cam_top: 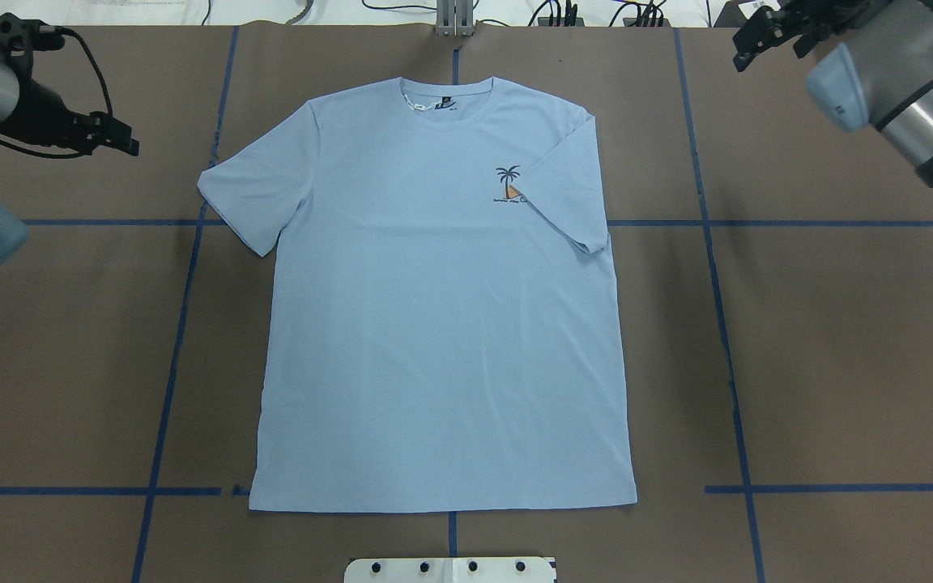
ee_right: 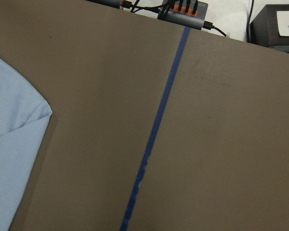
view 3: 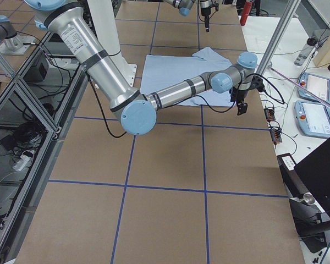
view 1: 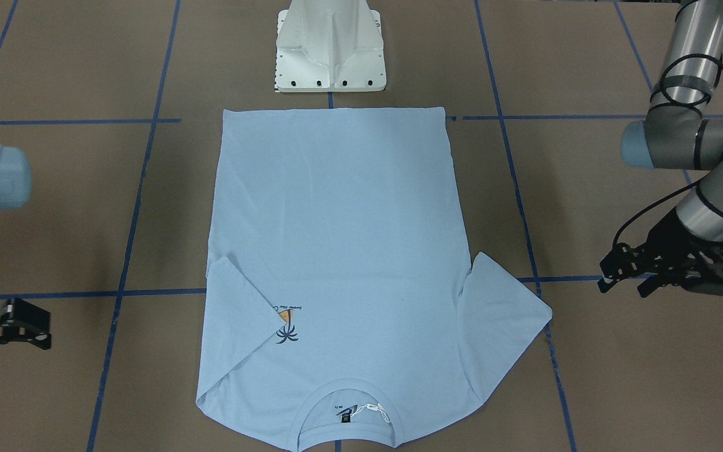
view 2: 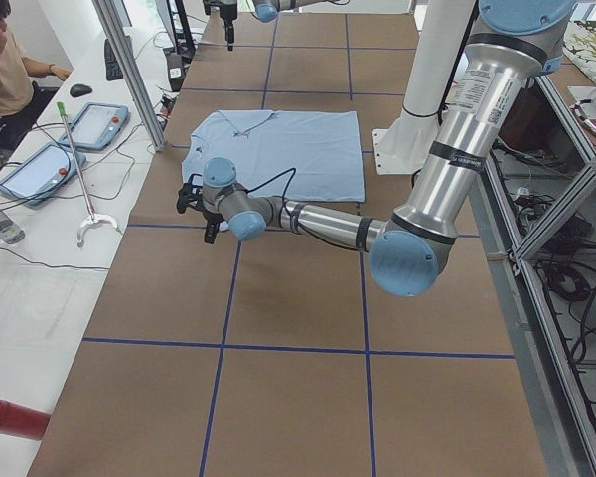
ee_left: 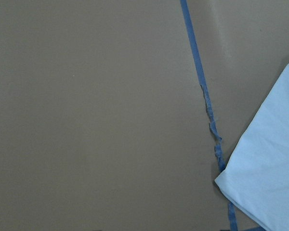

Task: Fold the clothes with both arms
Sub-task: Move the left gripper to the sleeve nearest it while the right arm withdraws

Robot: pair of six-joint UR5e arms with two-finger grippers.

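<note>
T-shirt [cam_top: 442, 324] is lying flat and face up in the middle of the table [cam_top: 839, 364]. Its long axis is running straight away from the robot, with the hem [cam_top: 442, 506] nearest the white base [cam_top: 450, 569] and the collar [cam_top: 450, 101] at the far edge.

Both arms are working the collar end, one on each side, and neither is touching cloth.
- Left gripper [cam_top: 122, 136] is hanging just outboard of the left sleeve [cam_top: 252, 190], which is spread flat. Its fingers are looking parted and are holding nothing. The shirt is lying inboard of it and slightly back toward the robot. Its wrist view is catching only the sleeve corner, low right, against the blue tape line [ee_left: 202, 91].
- Right gripper [cam_top: 768, 44] is sitting well apart from the shirt, past the far right shoulder. Its jaws are also looking apart and empty. The shirt is lying inboard and robot-ward of it, and its wrist view is showing just a cloth edge at the left.

The right sleeve [cam_top: 568, 186] is lying flipped in over the chest, its edge touching the palm logo [cam_top: 509, 186].

My read is that the left arm is nearer its grab point. The right arm is facing the longer reach inward, and its sleeve edge is sitting on top of the body panel, not on bare table.
</note>
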